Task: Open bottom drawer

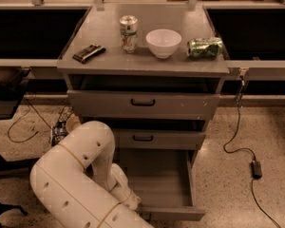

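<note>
We are seeing the bottom drawer (pixel 157 180) pulled far out, plain grey inside; the gripper (pixel 131 202) is sitting by its handle; its state we cannot tell.

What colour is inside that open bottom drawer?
Bottom drawer: plain grey inside, camera view; hand by its handle.

No lettering is showing legibly on the upright can (pixel 128 33) or the tipped green can (pixel 205 47), as the pincer (pixel 131 202) is hanging by the handle of the bottom drawer (pixel 162 175).
</note>
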Tool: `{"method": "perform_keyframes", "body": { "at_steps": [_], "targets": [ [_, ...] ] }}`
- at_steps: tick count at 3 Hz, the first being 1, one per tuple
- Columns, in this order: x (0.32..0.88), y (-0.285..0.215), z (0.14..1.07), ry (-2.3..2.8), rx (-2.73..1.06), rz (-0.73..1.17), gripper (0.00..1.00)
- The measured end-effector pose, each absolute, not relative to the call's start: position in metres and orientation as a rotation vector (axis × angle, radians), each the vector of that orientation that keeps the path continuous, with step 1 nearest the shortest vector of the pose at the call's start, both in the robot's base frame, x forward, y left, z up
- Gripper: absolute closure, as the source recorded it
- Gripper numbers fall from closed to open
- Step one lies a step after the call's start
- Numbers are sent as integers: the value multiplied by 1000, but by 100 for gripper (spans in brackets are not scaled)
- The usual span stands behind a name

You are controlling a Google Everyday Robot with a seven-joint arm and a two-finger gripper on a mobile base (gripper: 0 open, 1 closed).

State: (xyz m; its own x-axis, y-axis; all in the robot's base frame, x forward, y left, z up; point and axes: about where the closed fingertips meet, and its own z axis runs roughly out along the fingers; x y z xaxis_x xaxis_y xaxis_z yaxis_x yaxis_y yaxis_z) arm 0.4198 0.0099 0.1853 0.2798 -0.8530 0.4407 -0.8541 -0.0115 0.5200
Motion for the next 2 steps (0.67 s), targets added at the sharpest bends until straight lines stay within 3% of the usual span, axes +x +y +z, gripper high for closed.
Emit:
{"method": "perform_keyframes", "body": {
  "at_steps": [2],
  "targets": [
    [412,-18,245,-1754,1788,92,0]
  ]
}}
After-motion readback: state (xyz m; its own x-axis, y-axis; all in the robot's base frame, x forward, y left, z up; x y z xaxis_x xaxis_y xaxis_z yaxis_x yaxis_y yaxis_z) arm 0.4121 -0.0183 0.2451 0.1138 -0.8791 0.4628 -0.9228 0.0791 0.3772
